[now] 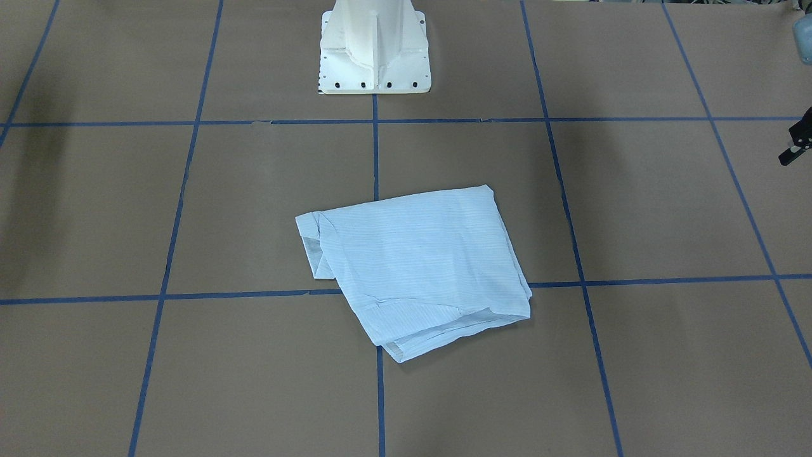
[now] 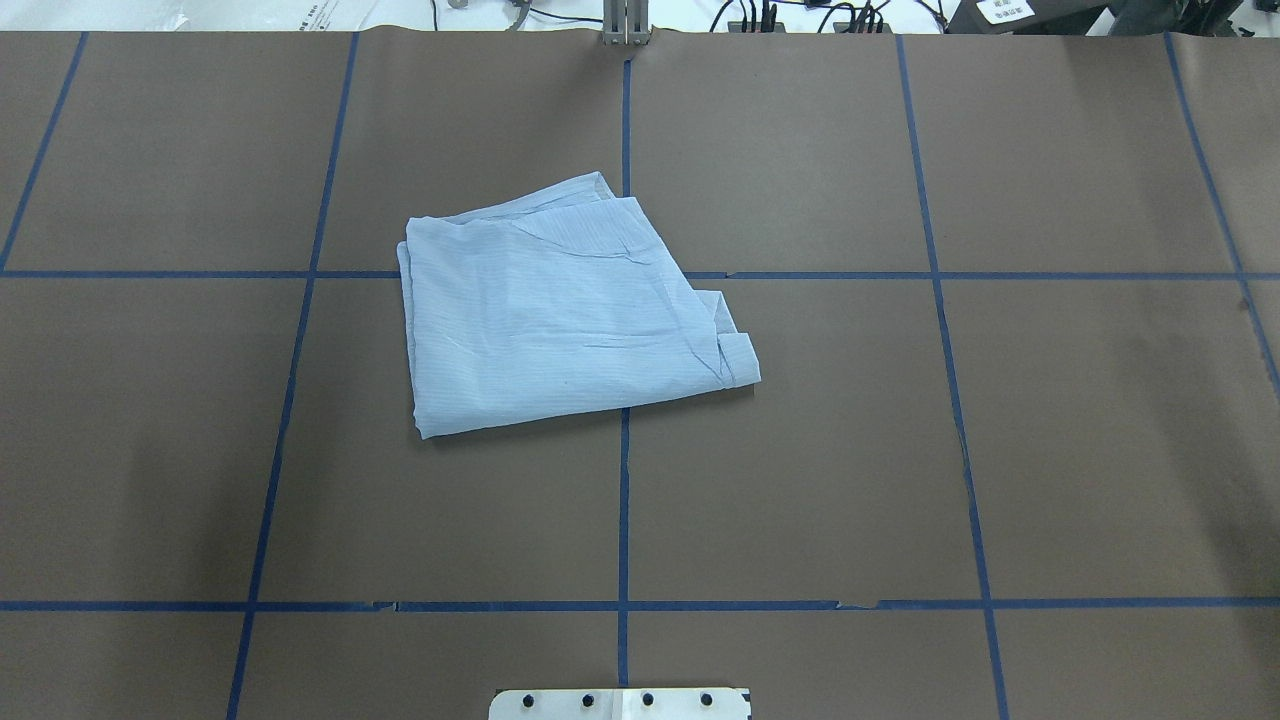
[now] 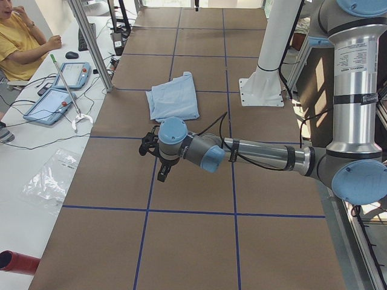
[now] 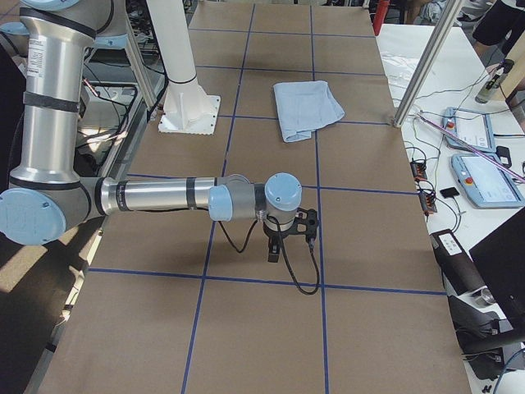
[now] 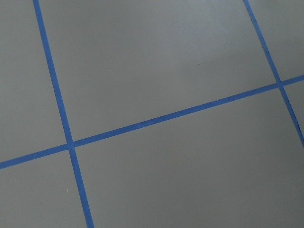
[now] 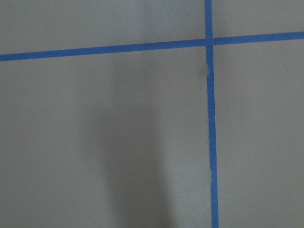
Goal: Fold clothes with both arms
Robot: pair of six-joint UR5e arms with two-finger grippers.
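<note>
Front camera: the shirt (image 1: 412, 266) lies folded into a rough square mid-way down the table (image 1: 666, 209), straddling blue tape lines (image 1: 375, 152). Overhead: creased, flat. Side cameras: left gripper (image 3: 164, 172) and right gripper (image 4: 274, 249) hang well clear; apart or together, can't tell. An operator (image 3: 18, 42) sits alongside.

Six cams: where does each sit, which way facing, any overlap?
Exterior front-facing: across the table, facing the robot, steeply down on the shirt; pedestal base at top, left gripper at right edge.
Overhead exterior: behind the robot, forward and down; only the base's edge.
Exterior left: table's left end, looking along it; left arm near.
Exterior right: opposite end; right arm near.
Left wrist-mounted: down on table and blue tape; no gripper shows.
Right wrist-mounted: same.
Shared: shirt in all four exterior views.
</note>
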